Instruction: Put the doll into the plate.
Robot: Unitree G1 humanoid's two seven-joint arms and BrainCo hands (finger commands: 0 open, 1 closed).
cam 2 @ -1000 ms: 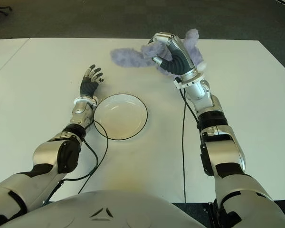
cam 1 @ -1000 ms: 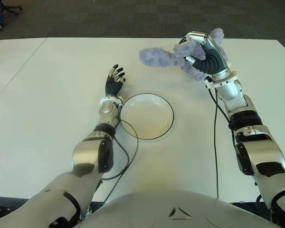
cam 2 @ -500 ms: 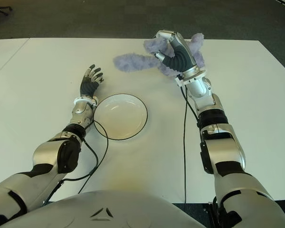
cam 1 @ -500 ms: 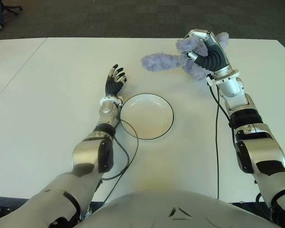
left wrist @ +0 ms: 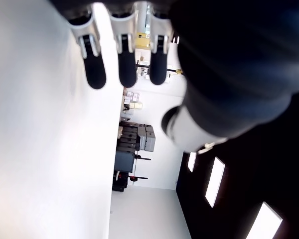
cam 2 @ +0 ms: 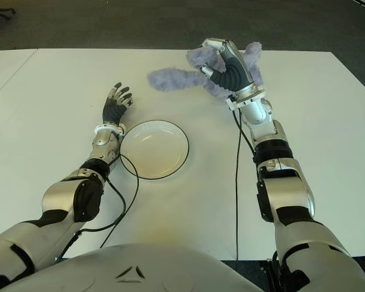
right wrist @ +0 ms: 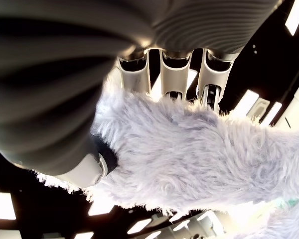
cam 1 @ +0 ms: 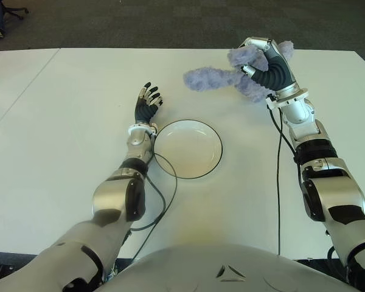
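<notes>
The right robot hand (cam 1: 264, 61), clamped on the doll (cam 1: 222, 76), is drifting slightly farther from the plate (cam 1: 188, 148) above the tabletop (cam 1: 61, 121); the carry is not yet progressing; the left robot hand (cam 1: 147, 104), beside the plate, is lying spread.

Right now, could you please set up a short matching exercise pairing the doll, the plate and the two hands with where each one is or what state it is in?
Things:
1. doll
2. plate
3. left hand
4. right hand

States:
A. empty, on the white table
B. fingers spread, holding nothing, just left of the plate
C. closed around purple fur, at the table's far side
D. gripped, furry limb pointing toward the robot's left

Pairs: 1-D, 2-A, 3-B, 4-C
</notes>
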